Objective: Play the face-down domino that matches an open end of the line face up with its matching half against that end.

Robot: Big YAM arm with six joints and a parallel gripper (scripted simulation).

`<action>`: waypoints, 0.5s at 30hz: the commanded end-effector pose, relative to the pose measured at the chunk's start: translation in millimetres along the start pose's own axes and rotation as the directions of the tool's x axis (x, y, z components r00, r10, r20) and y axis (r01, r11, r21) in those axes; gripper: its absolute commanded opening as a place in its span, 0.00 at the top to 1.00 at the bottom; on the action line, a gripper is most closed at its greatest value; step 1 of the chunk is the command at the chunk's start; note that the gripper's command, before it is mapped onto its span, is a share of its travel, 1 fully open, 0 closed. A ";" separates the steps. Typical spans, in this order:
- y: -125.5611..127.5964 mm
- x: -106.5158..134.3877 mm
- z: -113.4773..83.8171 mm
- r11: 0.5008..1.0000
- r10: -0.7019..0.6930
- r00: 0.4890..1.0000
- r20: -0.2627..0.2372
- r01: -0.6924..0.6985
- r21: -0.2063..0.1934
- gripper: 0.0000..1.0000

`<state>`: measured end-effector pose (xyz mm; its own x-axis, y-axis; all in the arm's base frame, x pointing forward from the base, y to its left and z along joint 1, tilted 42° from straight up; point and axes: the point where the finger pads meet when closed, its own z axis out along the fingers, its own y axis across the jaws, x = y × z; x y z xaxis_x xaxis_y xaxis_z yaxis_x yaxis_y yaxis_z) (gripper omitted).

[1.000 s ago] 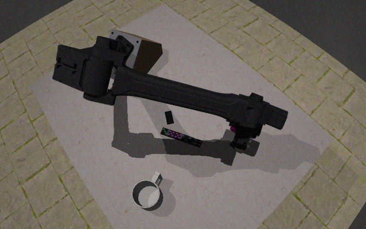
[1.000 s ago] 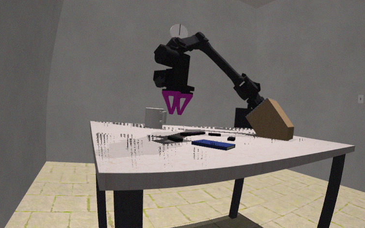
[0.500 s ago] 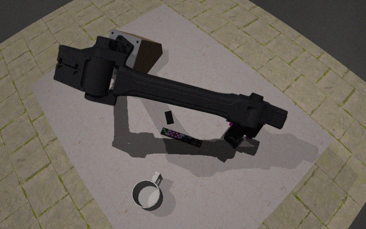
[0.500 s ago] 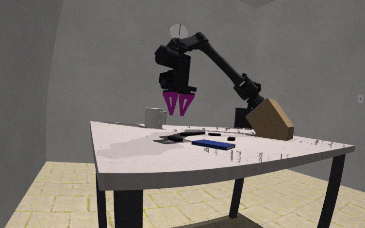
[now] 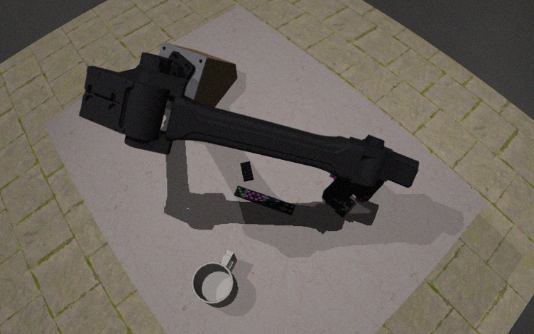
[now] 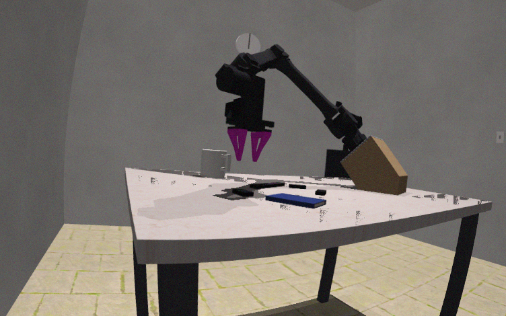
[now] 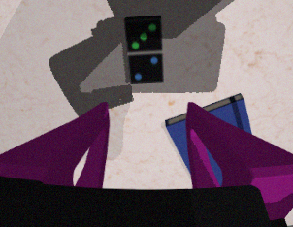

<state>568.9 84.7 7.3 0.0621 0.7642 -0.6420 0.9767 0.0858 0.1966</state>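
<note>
Line of dominoes (image 5: 264, 200) (image 6: 266, 184) lies flat on the bench (image 5: 314, 286) (image 6: 192, 227); off its end nearer the wooden block (image 5: 219, 80) (image 6: 382, 172) sit two dark dominoes, a nearer one (image 5: 246, 171) (image 6: 297, 186) and a farther one (image 6: 320, 192) — which of them matches, cannot tell. Past the line's other end, well above the bench, the jaws (image 5: 346, 189) (image 6: 246, 161) hang part-way open, nothing between them — near a face-up three-two domino (image 5: 346, 206) (image 6: 243, 192) (image 7: 145, 49), apart from the line.

Top looks steeply down, exterior faces the counter (image 5: 302, 290) (image 6: 208, 223) from farther off; wrist peers closely past magenta fingers (image 6: 260, 145)
</note>
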 end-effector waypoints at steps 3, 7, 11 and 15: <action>3.7 -5.3 -0.9 1.000 0.014 1.000 0.002 -0.014 0.009 0.56; 3.7 -5.3 -0.9 1.000 0.014 1.000 0.002 -0.014 0.009 0.56; 2.1 -0.9 -4.3 1.000 -0.001 1.000 -0.002 0.001 -0.005 0.56; 3.3 -3.7 -2.9 1.000 -0.008 1.000 0.000 0.008 0.000 0.56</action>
<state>568.1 83.5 7.2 0.0608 0.7635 -0.6429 0.9778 0.0838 0.1920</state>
